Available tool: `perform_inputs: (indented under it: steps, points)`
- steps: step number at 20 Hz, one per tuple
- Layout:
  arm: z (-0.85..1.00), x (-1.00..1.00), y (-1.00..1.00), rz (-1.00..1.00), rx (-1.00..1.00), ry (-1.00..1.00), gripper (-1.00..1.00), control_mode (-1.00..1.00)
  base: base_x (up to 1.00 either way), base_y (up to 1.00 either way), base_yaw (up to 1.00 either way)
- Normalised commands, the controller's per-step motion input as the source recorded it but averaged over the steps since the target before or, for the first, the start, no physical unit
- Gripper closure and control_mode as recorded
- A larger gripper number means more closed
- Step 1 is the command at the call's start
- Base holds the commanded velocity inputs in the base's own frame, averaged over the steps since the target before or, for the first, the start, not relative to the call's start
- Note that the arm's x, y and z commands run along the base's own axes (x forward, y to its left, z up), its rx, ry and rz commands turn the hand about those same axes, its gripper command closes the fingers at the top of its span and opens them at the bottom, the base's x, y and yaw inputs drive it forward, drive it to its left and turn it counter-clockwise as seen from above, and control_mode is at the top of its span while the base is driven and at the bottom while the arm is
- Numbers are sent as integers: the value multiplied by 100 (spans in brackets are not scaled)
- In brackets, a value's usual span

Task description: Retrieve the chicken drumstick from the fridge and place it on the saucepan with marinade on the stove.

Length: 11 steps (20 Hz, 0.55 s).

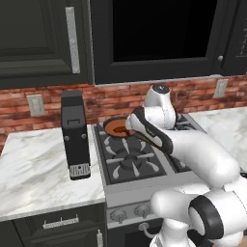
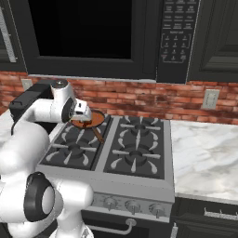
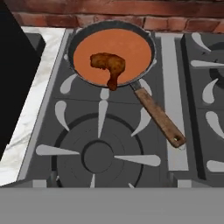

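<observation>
The chicken drumstick (image 3: 109, 65) lies in the orange-brown marinade of the saucepan (image 3: 70, 46); one end rests on the near rim. The pan sits on the back left burner of the stove (image 3: 100, 157), its long handle (image 3: 159, 118) pointing toward the front right. The base views show the same saucepan (image 1: 115, 127) (image 2: 91, 122) on the stove (image 1: 130, 164) (image 2: 135, 155). My gripper (image 2: 83, 117) hovers well above the stove, in front of the pan, open and holding nothing. The fridge is out of view.
A tall black appliance (image 1: 75, 140) stands on the marble counter (image 1: 34, 169) left of the stove. More marble counter (image 2: 204, 153) lies to the right. A dark microwave (image 2: 93, 32) hangs above, in front of the brick wall (image 2: 139, 97).
</observation>
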Motion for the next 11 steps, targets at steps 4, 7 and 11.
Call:
perform_inputs:
  steps: [4, 7, 11]
  points:
    - [61, -68, 0, -3, 0, 11, -100, -100, 0, 0, 0]
    - [40, -90, 0, -4, 0, 9, -100, -100, 0, 0, 0]
    - [25, -100, 0, -3, 0, 4, -100, -100, 0, 0, 0]
